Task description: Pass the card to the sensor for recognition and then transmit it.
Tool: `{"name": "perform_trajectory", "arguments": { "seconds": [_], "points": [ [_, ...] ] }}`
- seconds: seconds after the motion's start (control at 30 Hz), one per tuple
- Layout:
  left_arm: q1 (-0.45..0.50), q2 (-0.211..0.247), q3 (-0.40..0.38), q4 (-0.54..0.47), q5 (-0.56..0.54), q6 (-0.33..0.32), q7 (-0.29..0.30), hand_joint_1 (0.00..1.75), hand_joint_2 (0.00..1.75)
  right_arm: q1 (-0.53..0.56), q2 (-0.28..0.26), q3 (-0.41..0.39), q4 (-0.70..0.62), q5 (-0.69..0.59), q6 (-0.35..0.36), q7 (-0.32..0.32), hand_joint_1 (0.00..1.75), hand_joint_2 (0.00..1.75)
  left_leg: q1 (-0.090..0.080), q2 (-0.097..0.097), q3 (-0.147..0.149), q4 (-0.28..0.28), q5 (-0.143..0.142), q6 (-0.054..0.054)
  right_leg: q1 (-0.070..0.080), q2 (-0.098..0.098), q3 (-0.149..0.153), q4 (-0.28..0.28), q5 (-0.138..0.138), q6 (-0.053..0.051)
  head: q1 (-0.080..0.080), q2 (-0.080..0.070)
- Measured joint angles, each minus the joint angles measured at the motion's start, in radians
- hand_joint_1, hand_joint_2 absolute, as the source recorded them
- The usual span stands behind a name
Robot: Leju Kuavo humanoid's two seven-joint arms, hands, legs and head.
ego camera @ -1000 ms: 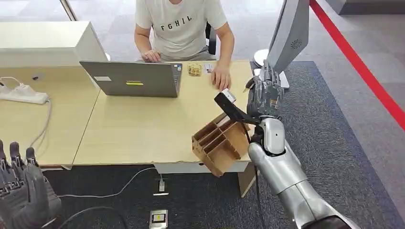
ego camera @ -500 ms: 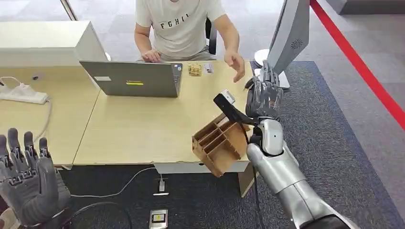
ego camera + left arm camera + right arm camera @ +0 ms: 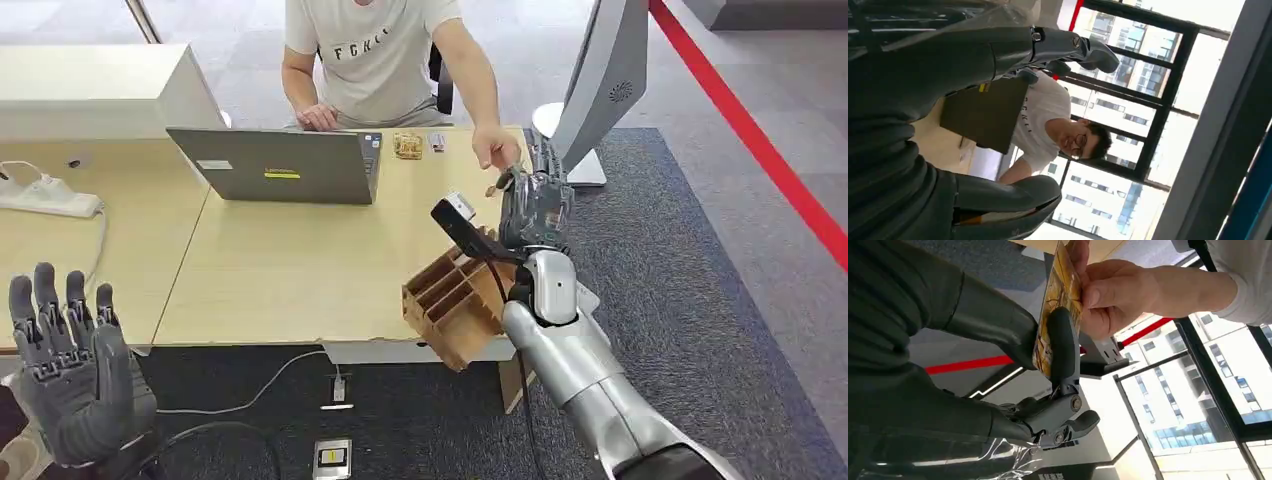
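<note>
Head view: the right hand (image 3: pixel 535 205) is raised over the desk's (image 3: pixel 280 270) right edge, near the far right corner, fingers closed round something that is hidden from here. A person's hand (image 3: pixel 496 150) is reached down to it, touching or just beside the fingertips. A wooden organizer (image 3: pixel 458 302) is tilted at the desk's near right corner, partly over the edge, just beside the right forearm. A black device on an arm (image 3: pixel 460 220) is seen between organizer and right hand. A grey laptop (image 3: pixel 275 165) is stood near the far edge, lid back toward the robot, well apart from the hand. A monitor (image 3: pixel 600 70) is stood at the far right corner, close behind the right hand, so room there is tight. A power strip (image 3: pixel 50 197) lies at the far left. The middle of the desk is bare wood. The left hand (image 3: pixel 70 365) is held up below the near edge, off the desk, fingers spread, nothing in it.

Left wrist view: fingers (image 3: pixel 1083 47) are seen apart, nothing held; the laptop (image 3: pixel 983 112) and the seated person (image 3: pixel 1048 125) are seen beyond.

Right wrist view: the card (image 3: pixel 1055 310) is pinched between thumb (image 3: pixel 1063 347) and a finger of the right hand, and its other end is gripped by the person's hand (image 3: pixel 1108 297).
</note>
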Motion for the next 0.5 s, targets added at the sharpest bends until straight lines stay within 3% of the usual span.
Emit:
{"name": "perform_trajectory", "arguments": {
  "seconds": [0.47, 0.5],
  "points": [
    [0.037, -0.002, 0.0, 0.0, -0.022, 0.0, -0.024, 0.0, 1.75, -0.021, 0.071, 0.0, 0.09, 0.039, -0.007, -0.033, 1.75, 1.75, 0.0, 0.0, -0.001, 0.0, 0.0, 0.0, 0.0, 0.0, 0.0, 0.0, 0.0, 0.0, 0.0, 0.0],
    [0.039, -0.003, 0.0, -0.001, -0.022, 0.0, -0.024, 0.0, 1.75, -0.021, 0.074, 0.0, 0.093, 0.039, -0.007, -0.034, 0.91, 1.75, 0.0, 0.0, 0.0, 0.0, 0.0, 0.0, 0.0, 0.0, 0.0, 0.0, 0.0, 0.0, 0.0, 0.0]
  ]
}}
